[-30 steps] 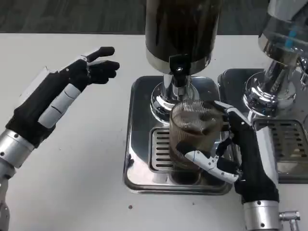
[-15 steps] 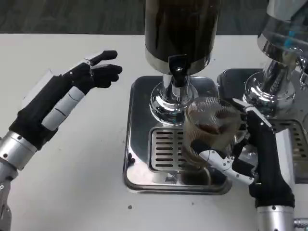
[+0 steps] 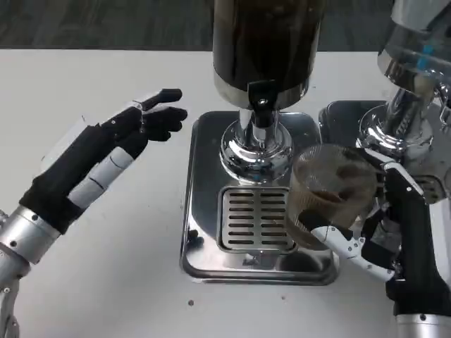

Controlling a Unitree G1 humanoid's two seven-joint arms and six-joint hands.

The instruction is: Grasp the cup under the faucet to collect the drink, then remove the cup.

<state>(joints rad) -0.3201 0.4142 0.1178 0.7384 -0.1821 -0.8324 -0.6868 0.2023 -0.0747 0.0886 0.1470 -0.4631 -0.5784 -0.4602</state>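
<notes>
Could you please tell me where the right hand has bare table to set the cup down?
Bare white table lies between the left hand and the steel drip tray. Right of the clear ribbed cup held by the right hand, a second dispenser crowds things.

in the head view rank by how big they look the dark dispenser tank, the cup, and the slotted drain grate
1. Dark dispenser tank, cropped at the top.
2. Cup, which sits nearer the camera.
3. Slotted drain grate.

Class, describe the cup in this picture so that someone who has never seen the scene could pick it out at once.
Start at the tall dark drink dispenser standing on the shiny steel drip tray at the middle of the white table. Just right of the tray's slotted grate, the robot's right hand holds a clear ribbed plastic cup. It is the only cup there, with brown drink inside.
</notes>
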